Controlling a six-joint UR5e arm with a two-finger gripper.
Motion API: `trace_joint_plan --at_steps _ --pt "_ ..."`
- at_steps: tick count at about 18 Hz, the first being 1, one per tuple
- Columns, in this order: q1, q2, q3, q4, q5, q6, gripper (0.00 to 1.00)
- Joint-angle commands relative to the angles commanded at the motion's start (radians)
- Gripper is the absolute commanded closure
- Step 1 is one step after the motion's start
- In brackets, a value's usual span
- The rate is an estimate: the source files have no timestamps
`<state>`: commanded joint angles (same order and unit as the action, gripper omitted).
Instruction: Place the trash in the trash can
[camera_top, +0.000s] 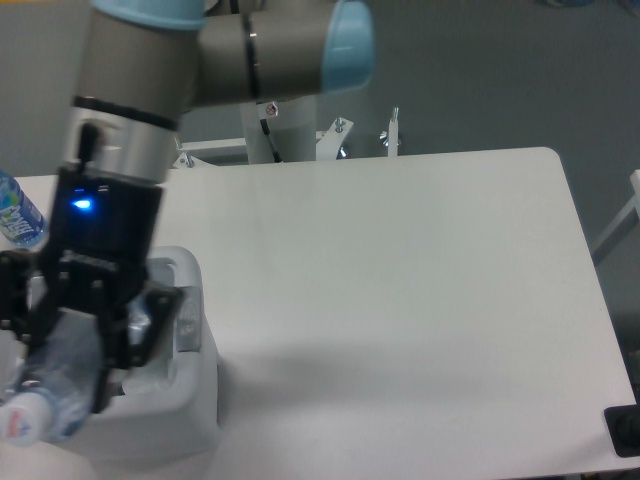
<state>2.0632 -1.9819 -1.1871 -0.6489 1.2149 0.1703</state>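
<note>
The white boxy trash can (175, 405) stands at the table's front left corner, with a grey latch (188, 332) on its rim. My gripper (75, 345) hangs right over the can's opening and hides most of it. It is shut on the clear bluish label-free water bottle (50, 385). The bottle is tilted, and its white cap (20, 420) points to the lower left, over the can's front rim. The small clear cup is not in view.
A bottle with a blue label (15, 212) stands at the far left edge of the white table (400, 280). The arm's base and a metal mount (340, 135) sit behind the table's back edge.
</note>
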Motion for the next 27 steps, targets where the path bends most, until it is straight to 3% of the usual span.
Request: trace_joint_plan --at_steps 2,3,4,9,14,16,19,25,27 --pt "0.000 0.002 -0.023 0.000 -0.002 0.000 0.18" --pt "0.000 0.000 -0.025 0.000 -0.002 0.005 0.03" --pt "0.002 0.002 -0.026 0.000 -0.002 0.003 0.00" --pt "0.078 0.024 -0.019 -0.002 0.008 0.009 0.00" --pt "0.238 0.031 -0.015 -0.005 0.020 0.015 0.00" --pt "0.264 0.031 -0.017 -0.008 0.070 0.015 0.00" --pt "0.299 0.060 -0.041 -0.021 0.231 0.069 0.00" --pt "0.350 0.135 -0.135 -0.173 0.336 0.395 0.00" --pt "0.368 0.159 -0.147 -0.274 0.388 0.558 0.00"
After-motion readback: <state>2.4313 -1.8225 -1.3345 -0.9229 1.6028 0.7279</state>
